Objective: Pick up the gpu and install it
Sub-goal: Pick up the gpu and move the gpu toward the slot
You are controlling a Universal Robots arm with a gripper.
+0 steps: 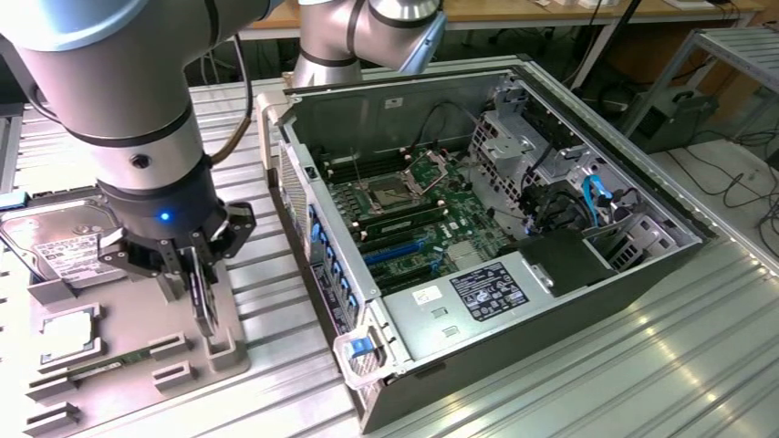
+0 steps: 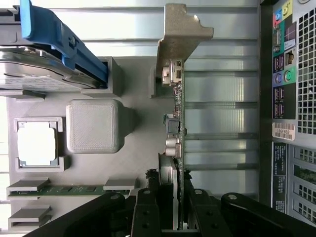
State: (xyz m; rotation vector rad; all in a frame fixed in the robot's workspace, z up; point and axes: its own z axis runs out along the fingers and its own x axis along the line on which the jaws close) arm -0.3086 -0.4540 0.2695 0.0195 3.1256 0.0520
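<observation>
Slatted metal table (image 1: pixel 658 365) | gpu (image 1: pixel 217 328) upright at grey tray (image 1: pixel 232 360) edge nearest computer (image 1: pixel 487 228) | we see gripper (image 1: pixel 199 287) jaws pinching it.

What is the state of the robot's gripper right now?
Gripper: closed on the thin green circuit-board gpu card with silver metal bracket, which hangs edge-on above the grey holder tray.

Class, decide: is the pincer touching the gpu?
Touching. The wrist view shows the pincer closed against both faces of the upright gpu.

One gpu (image 2: pixel 177 123), one hard drive (image 1: pixel 55 242), one computer (image 1: pixel 487 246).
</observation>
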